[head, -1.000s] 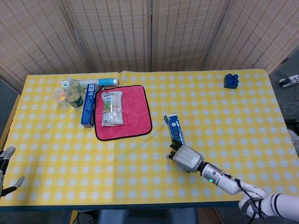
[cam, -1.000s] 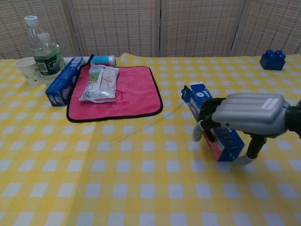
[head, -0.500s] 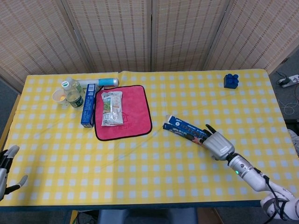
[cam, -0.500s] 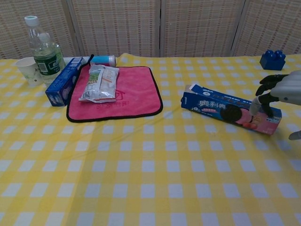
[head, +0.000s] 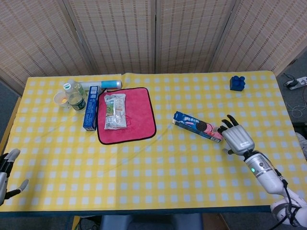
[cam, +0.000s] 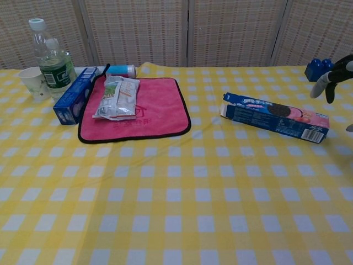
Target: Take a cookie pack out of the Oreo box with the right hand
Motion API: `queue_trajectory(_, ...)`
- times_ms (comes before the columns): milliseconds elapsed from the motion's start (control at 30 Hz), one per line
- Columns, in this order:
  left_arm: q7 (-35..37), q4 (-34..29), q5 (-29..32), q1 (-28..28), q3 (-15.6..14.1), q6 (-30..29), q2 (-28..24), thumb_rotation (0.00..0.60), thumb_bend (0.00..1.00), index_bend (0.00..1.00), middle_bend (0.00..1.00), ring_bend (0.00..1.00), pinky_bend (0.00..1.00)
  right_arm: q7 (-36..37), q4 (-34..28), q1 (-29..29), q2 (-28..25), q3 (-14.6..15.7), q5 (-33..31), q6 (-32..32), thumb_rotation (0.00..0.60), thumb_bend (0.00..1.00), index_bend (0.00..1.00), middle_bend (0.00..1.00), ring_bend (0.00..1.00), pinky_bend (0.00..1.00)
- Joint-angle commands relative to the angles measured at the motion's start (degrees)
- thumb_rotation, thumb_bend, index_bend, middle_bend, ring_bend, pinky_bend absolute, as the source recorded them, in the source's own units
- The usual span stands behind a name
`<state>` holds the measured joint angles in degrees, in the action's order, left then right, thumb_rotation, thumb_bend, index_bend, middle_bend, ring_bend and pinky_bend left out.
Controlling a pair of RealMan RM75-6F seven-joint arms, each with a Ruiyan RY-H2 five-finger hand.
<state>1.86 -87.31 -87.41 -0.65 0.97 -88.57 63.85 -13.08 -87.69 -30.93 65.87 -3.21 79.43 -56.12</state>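
Your right hand (head: 236,138) sits just off the pink end of the Oreo box (head: 198,126), fingers spread and holding nothing; whether a fingertip touches the box end, the views don't settle. The box lies flat on its long side on the desk (head: 153,177), right of the centre, running slantwise with its blue end toward the middle and its pink end toward the right edge. No cookie pack is visible outside it, so the pull-out is not yet done.

Which end is open cannot be told from here. If you go in at the closed end, you will only shove the box along the cloth. The box looks light and lies loose on the checked cover, so any push along its length will likely slide it rather than let your fingers enter. Nothing braces it: your left hand (head: 6,168) hangs at the near left corner, fingers apart and empty, well apart from the box. A pinch on the cardboard wall instead of the pack inside would lift the whole box. The blue block (head: 237,82) near the far right corner is well clear.
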Motion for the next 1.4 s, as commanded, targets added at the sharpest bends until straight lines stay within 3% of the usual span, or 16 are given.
queue_trajectory(33,0.0,0.0,-0.1,-0.1,0.0,0.0,0.0,0.6,0.26,0.06,0.1,0.09,0.0,-4.9,-0.6,0.8,-0.3,-1.3,-5.1,-0.6,0.6,0.07,0.26,0.35,0.12,0.0)
queue_trajectory(233,-0.3,-0.3,-0.4,-0.3,-0.1,0.2,0.1,0.6,0.26,0.06,0.1,0.09,0.0,-12.2,-2.1,-0.1,0.9,-3.2,-16.6,1.4,0.6,0.05,0.17,0.31,0.12,0.0)
queue_trajectory(400,-0.5,-0.5,-0.7,-0.4,-0.3,0.2,0.1,0.6,0.26,0.06,0.1,0.09,0.0,-15.3,0.8,-2.5,4.5,-4.4,-23.7,3.8,0.6,0.04,0.14,0.29,0.12,0.01)
queue_trajectory(733,-0.4,-0.2,-0.1,-0.2,-0.3,0.4,0.1,0.6,0.26,0.06,0.1,0.09,0.0,-17.0,7.1,-7.5,12.1,-6.1,-31.1,7.2,0.6,0.04,0.14,0.28,0.12,0.01)
queue_trajectory(1000,0.1,0.5,0.5,-0.1,-0.4,0.9,0.4,0.6,0.26,0.06,0.1,0.09,0.0,-18.8,11.8,-9.9,15.9,-5.6,-35.3,8.4,0.6,0.04,0.14,0.28,0.12,0.02)
queue_trajectory(1167,0.2,0.8,0.3,-0.2,-0.4,1.0,0.7,0.6,0.26,0.06,0.1,0.09,0.0,-17.0,15.3,-10.3,18.3,-5.7,-36.8,9.7,0.6,0.06,0.21,0.3,0.12,0.03)
queue_trajectory(1400,0.1,0.6,0.4,0.0,-0.4,0.7,0.5,0.6,0.26,0.05,0.1,0.09,0.0,-14.9,15.8,-9.9,18.7,-5.1,-34.7,9.1,0.6,0.13,0.42,0.35,0.12,0.04)
